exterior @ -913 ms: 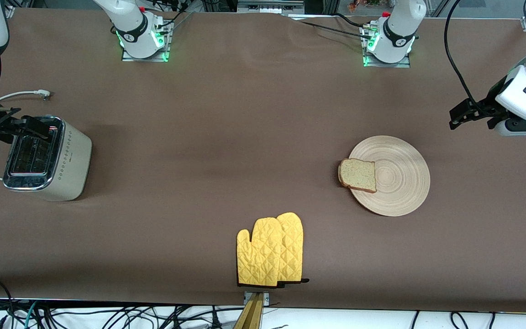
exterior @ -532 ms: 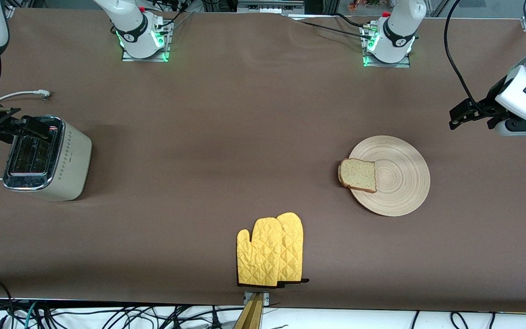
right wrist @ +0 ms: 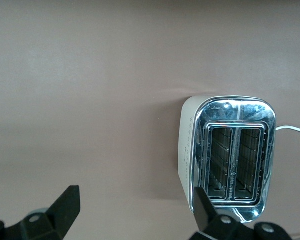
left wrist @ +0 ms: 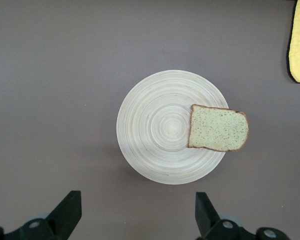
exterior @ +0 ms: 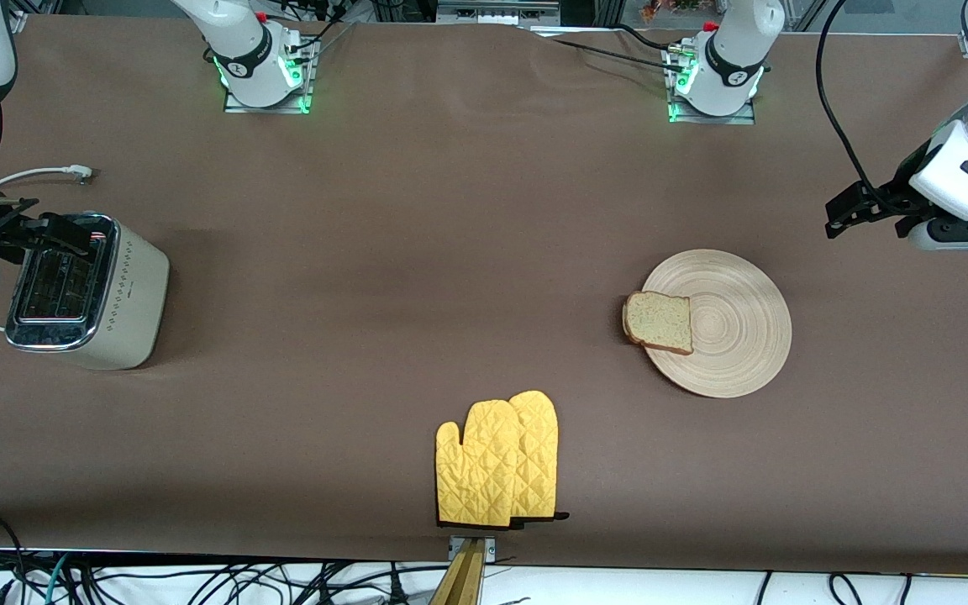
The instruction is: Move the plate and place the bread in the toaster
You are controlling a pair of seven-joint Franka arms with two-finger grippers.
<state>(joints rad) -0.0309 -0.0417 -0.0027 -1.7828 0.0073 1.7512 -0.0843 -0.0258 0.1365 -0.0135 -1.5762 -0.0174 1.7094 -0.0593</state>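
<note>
Plate (exterior: 718, 323) flat on the table (exterior: 417, 252) toward the left arm's end, nothing moved yet. Bread (exterior: 658, 321) lying flat on the plate's rim, crust edge overhanging toward the toaster's end of the table. Risk one: tilt or jerk during a plate move, slice slides off; overhang makes it worse. Thin flat plate, so little for fingers to bite; likely slip or scrape on pickup.

Toaster (exterior: 85, 290) upright at the right arm's end, well apart from the plate, both slots empty in the right wrist view, cord (exterior: 34, 175) trailing away from the front camera. Risk two: slice entering the slot skewed, catching on the chrome top, or nudging the toaster.

Left gripper (exterior: 866, 210) up over bare table just beside the plate, jaws spread wide, holding nothing. Right gripper (exterior: 26, 231) over the toaster's top edge, jaws spread too, empty; close enough to clip the toaster on descent.

Yellow oven mitts (exterior: 497, 460) near the front edge, clear of both; snag only on a low sweep.
</note>
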